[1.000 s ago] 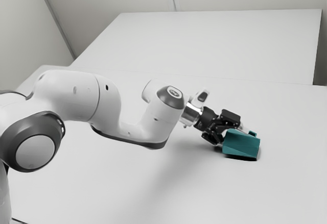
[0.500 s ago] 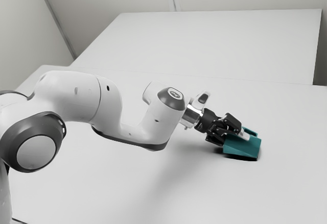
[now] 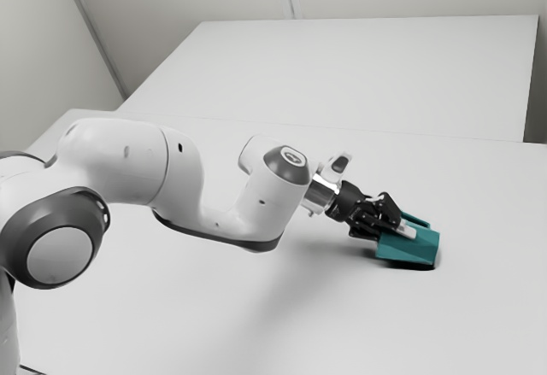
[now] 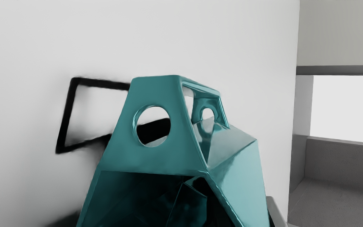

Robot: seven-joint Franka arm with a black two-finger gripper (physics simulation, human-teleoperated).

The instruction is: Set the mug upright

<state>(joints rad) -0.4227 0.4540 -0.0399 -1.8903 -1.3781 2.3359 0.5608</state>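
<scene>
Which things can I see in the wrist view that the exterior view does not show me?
Wrist view: the dark inside of the mug and a round hole in its handle.
Exterior view: the white arm with its grey joint cap.
Both: the teal mug, lying on its side, its handle, and the white table.

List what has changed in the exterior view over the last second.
The mug has shifted slightly toward the exterior view's right, and the gripper has drawn in against its upper side. Whether it is held, I cannot tell. The mug still lies on its side; the arm looks almost unchanged.
</scene>
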